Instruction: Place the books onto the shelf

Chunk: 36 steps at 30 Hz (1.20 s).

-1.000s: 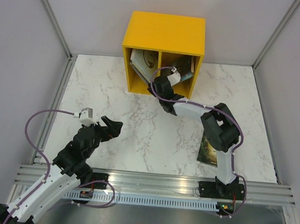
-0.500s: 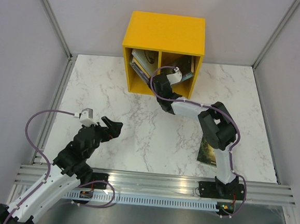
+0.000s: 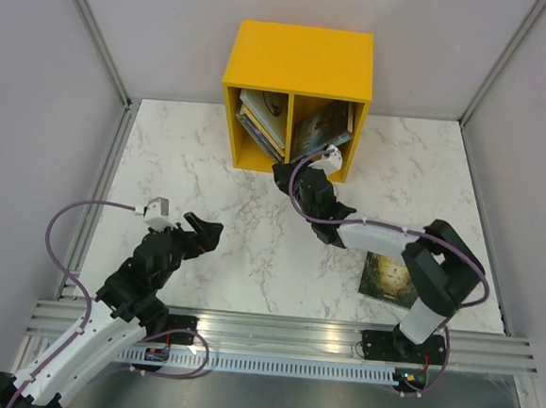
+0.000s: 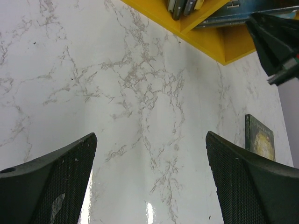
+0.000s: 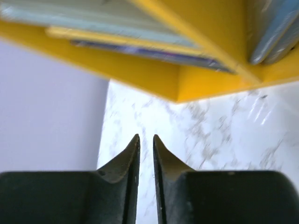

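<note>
Right gripper (image 3: 283,172) hangs just in front of the shelf's lower front edge, near the divider. Its fingers (image 5: 131,158) are a narrow slit apart with nothing between them, which reads as an empty hand free to fetch. Left gripper (image 3: 203,232) hovers over the table near its own base, jaws spread wide and empty, probably parked there to leave the other arm room.

Largest is the bright yellow box-shaped shelf (image 3: 299,60), at the far edge of the white marble-patterned table (image 3: 182,159). Its two openings face the arms, so books can be slid in from the near side. The thin paperback books in the left compartment (image 3: 261,118) lean as a slanted stack. Most in the right compartment (image 3: 322,123) tilt towards its outer wall. Only one stands upright, likely because there is slack to slump into.

One dark green paperback (image 3: 390,277) lies outside, flat and cover up, beside the right arm's base and partly under its elbow. Its long axis runs roughly near to far, a short edge towards the shelf and well apart from it, so by my reckoning the job is not yet finished.
</note>
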Each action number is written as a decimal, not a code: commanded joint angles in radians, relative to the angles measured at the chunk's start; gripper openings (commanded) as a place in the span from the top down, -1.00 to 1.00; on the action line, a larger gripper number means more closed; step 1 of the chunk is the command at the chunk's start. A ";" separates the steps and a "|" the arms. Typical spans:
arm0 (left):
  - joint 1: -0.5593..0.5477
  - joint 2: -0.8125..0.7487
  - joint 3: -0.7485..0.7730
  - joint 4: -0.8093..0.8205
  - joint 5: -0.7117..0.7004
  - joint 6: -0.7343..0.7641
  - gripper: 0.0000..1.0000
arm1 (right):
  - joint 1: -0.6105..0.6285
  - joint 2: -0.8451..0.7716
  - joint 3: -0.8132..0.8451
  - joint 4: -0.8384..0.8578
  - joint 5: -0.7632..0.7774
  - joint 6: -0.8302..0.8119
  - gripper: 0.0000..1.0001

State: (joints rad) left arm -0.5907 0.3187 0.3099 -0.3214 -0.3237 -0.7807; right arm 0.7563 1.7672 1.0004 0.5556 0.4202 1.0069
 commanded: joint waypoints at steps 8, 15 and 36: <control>-0.072 0.429 0.039 0.364 0.428 0.092 -0.99 | 0.045 -0.637 -0.218 -0.727 0.222 -0.083 -0.67; -0.342 0.915 0.201 0.732 0.544 0.058 -1.00 | -0.044 -1.081 -0.386 -1.319 0.483 0.220 -0.60; -0.443 1.494 0.655 0.780 0.629 0.037 -1.00 | -0.962 -0.877 -0.356 -1.026 -0.331 -0.399 -0.66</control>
State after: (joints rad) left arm -1.0294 1.8004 0.9360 0.4278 0.2897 -0.7345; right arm -0.0277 0.9535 0.6575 -0.5106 0.3614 0.7414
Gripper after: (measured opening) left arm 0.995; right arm 0.806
